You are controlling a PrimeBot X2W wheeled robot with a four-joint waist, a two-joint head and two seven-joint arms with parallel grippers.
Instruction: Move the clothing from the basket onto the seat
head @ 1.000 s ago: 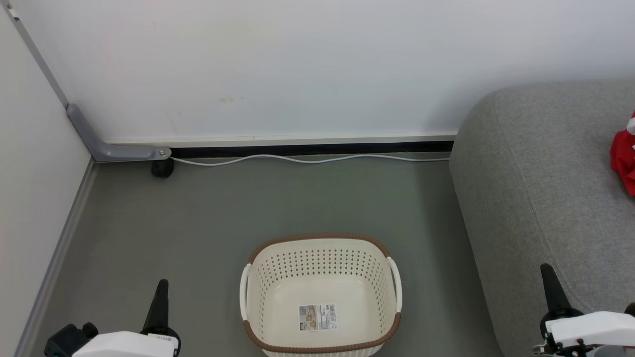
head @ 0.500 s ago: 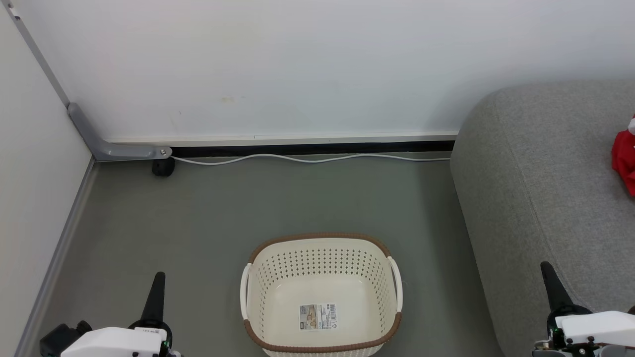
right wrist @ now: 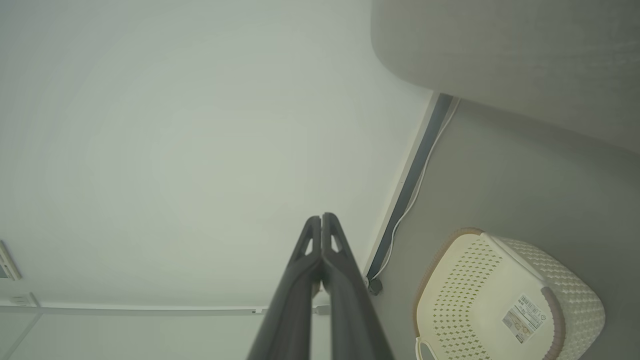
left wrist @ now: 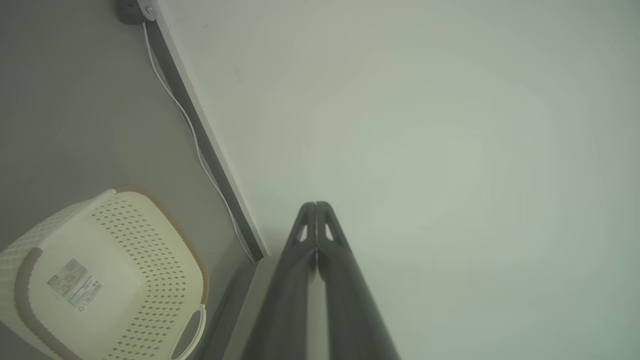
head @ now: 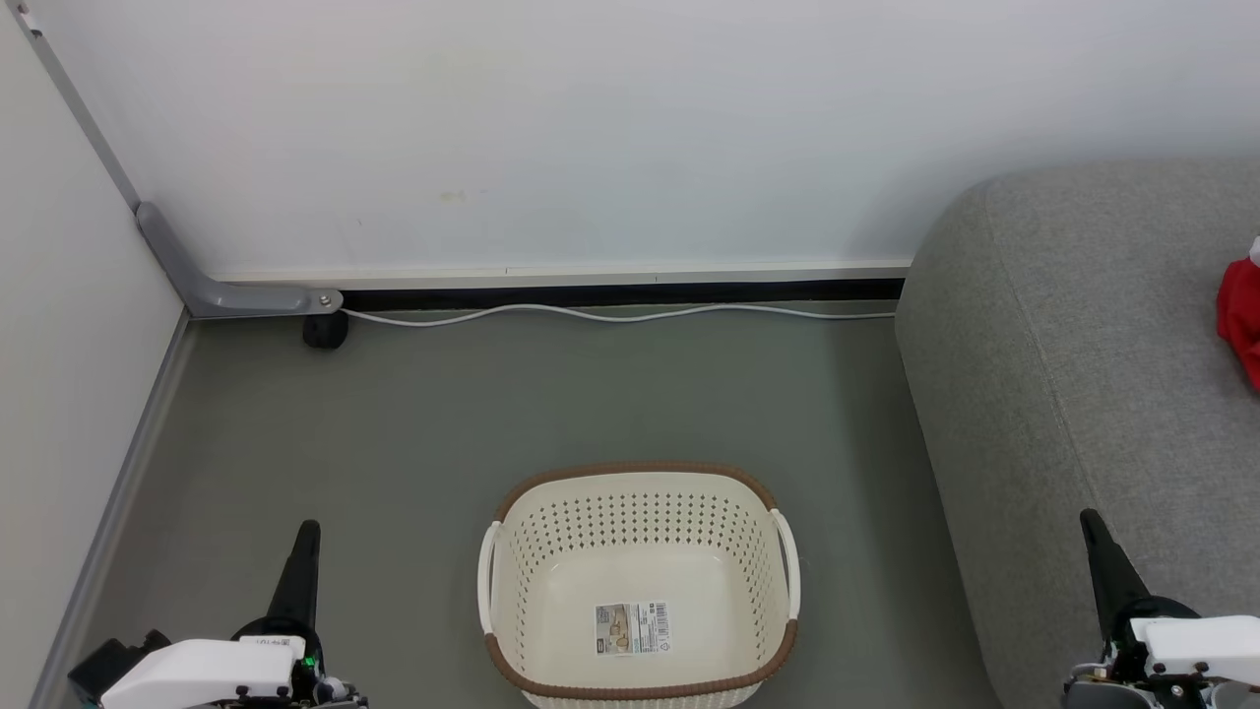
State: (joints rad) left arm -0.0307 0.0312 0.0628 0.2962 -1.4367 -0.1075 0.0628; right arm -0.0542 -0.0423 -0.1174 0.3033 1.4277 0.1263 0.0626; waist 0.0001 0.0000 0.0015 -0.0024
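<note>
- Since a second back, the left gripper has crept a bit further up the head view at 7 o'clock, its two dark fingers pressed together with nothing between them
- right gripper at 5 o'clock barely nudged upward, tips together too, holding nothing
- basket hasn't budged; it sits on the floor at 6 o'clock, with just the label sticker on its bottom
- sticker shows a small picture and a barcode, but the text is way too tiny to read
- clothing is a red bunch with a bit of white, lying on the seat at 3 o'clock, cut off by the edge and well apart from the basket
- seat is grey woven fabric with rounded edges
- room: dull grey-green floor, plain white wall at 12 o'clock, white cable along its foot, and a grey bracket with a black caster at 10 o'clock
</note>
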